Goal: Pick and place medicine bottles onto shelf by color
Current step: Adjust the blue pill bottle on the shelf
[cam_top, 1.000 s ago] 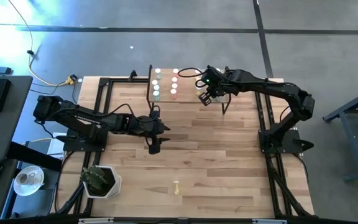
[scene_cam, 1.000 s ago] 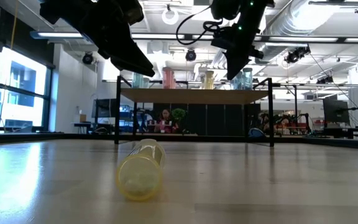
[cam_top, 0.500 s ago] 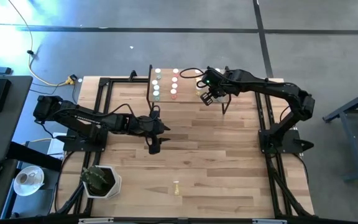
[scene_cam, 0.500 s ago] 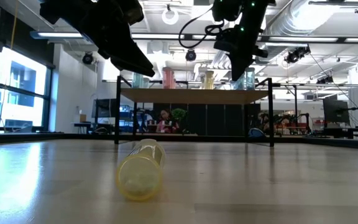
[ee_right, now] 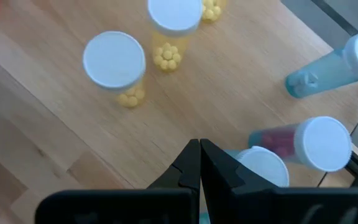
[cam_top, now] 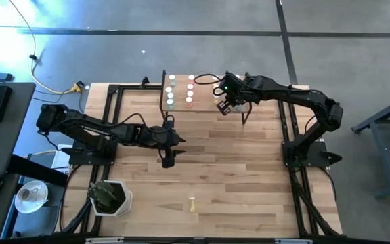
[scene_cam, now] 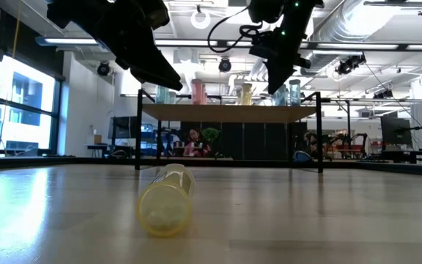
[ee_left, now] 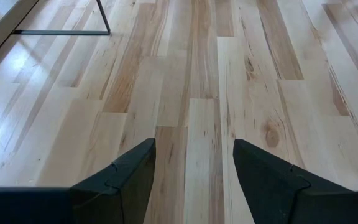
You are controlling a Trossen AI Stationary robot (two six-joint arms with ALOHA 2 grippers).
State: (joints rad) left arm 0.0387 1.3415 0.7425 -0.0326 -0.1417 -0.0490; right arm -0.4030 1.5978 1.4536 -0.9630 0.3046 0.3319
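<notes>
- A robotics lab or workshop hall, open-plan.
- Bare ducts point(scene_cam: 387, 29) and pipes cross the ceiling, upper right in the low view.
- Tall windows point(scene_cam: 20, 110) at left.
- Grey concrete floor point(cam_top: 181, 47) around the wooden table point(cam_top: 235, 169), a cable point(cam_top: 32, 61) trailing at upper left.

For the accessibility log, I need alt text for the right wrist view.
Looking down on the light-wood shelf, the right pincer hangs shut and empty above white-capped bottles. Three yellow bottles stand ahead of it, a blue bottle off to one side, and a pink one and another blue one sit close beside the fingers.
</notes>
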